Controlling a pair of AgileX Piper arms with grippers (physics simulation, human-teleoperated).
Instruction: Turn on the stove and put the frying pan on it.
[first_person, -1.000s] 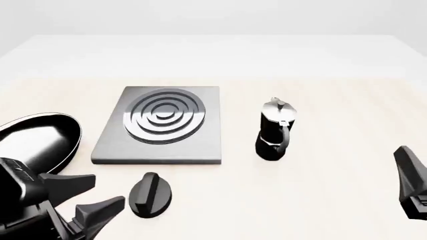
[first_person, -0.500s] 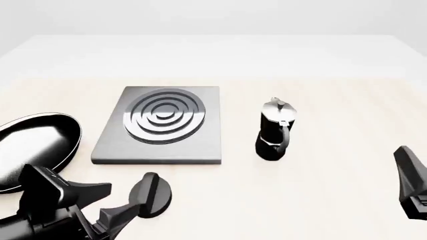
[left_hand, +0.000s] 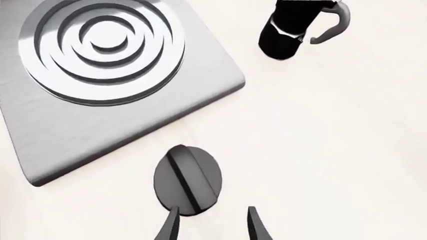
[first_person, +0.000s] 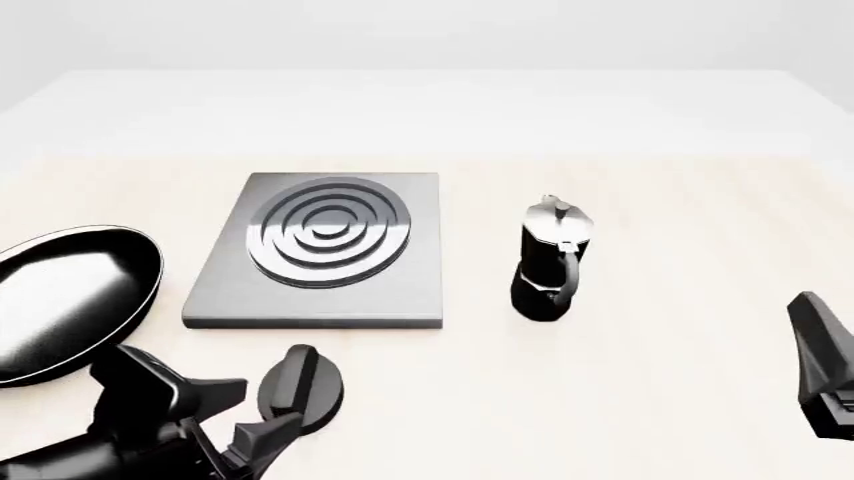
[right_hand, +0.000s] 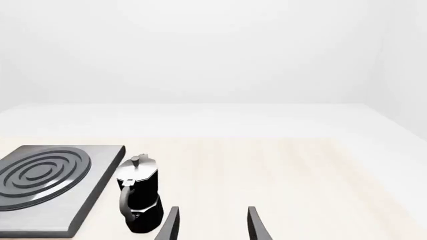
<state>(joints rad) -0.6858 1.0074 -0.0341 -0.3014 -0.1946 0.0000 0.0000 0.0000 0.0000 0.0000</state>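
Observation:
The grey square stove (first_person: 320, 252) with raised burner rings lies at the table's middle; it also shows as the stove (left_hand: 100, 75) and the stove (right_hand: 47, 180). Its black round knob (first_person: 300, 388) sits on the table just in front of it. My left gripper (first_person: 254, 408) is open at the near left, its fingertips (left_hand: 172, 222) reaching the knob (left_hand: 187, 180) at its near edge. The glossy black frying pan (first_person: 64, 298) lies at the far left, its handle hidden behind my left arm. My right gripper (right_hand: 210, 222) is open and holds nothing.
A black-and-silver moka pot (first_person: 549, 262) stands upright to the right of the stove, also seen as the moka pot (right_hand: 139, 200) and the moka pot (left_hand: 297, 27). Part of my right arm (first_person: 827, 375) shows at the right edge of the front view.
My left gripper has moved right and forward, from beside the pan up to the knob. The right arm has stayed still.

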